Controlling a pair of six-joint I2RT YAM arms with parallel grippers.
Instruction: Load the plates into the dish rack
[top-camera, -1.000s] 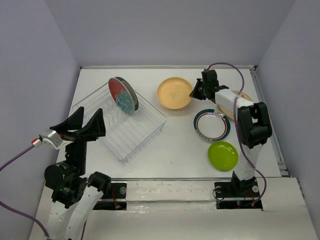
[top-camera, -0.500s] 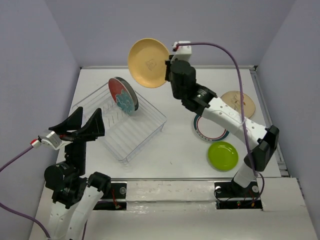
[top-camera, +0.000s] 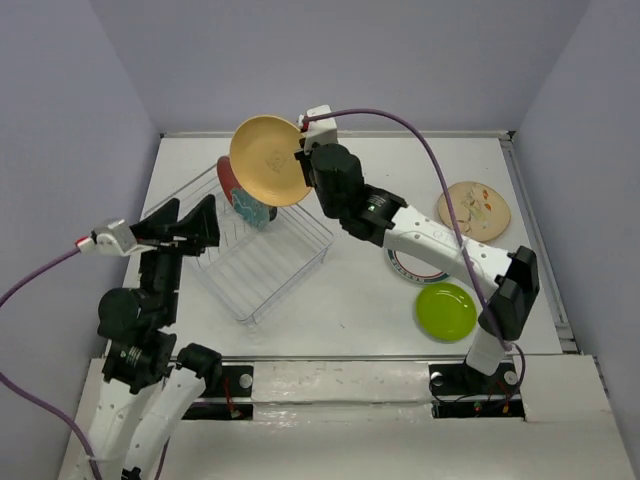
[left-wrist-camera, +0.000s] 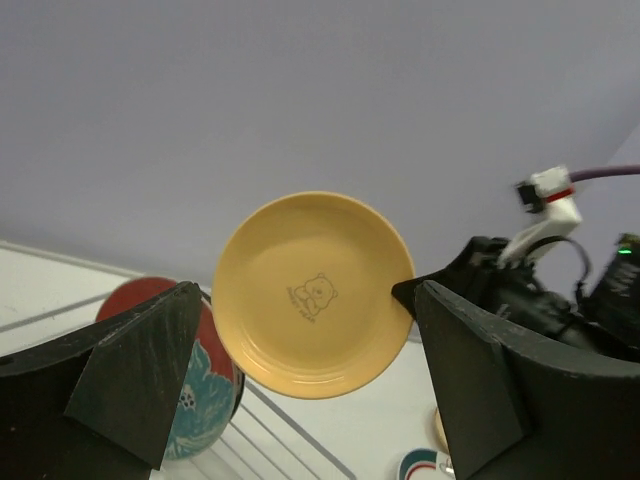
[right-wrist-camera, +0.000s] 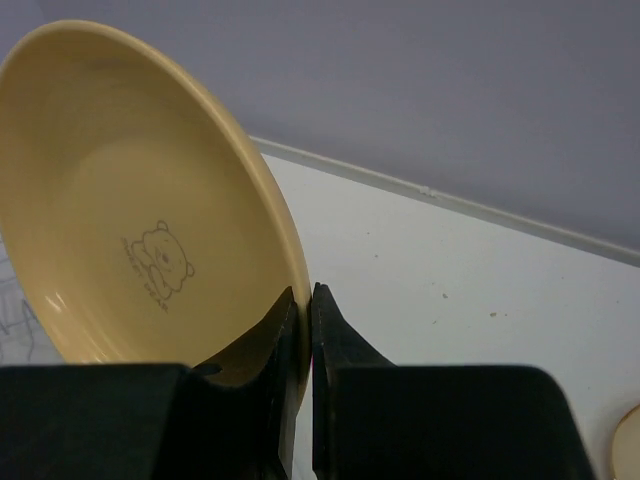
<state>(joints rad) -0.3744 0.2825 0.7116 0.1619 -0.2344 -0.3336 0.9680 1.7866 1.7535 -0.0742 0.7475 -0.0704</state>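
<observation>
Top external: right gripper (top-camera: 303, 158) pinched on the rim of the orange-yellow plate (top-camera: 266, 160), jaws pressed tight against the edge per the right wrist view. Plate is held on edge in the air, over the far end of the dish rack (top-camera: 262, 283), not in a slot yet. Left gripper (top-camera: 190, 215) spread wide, nothing in it, hovering at the rack's near-left side.

Progress: two plates racked, the red plate with teal flower (top-camera: 229, 186) and a dark-rimmed one right behind it, standing upright at the rack's far end and partly hidden behind the carried plate. Third plate in transit.

Left on the table, right of the rack:
- beige speckled plate (top-camera: 474, 208)
- lime green plate (top-camera: 446, 311)
- white teal-rimmed plate (top-camera: 411, 272), mostly under the right arm; can't tell if another lies beneath it.

Judged well under half done.
</observation>
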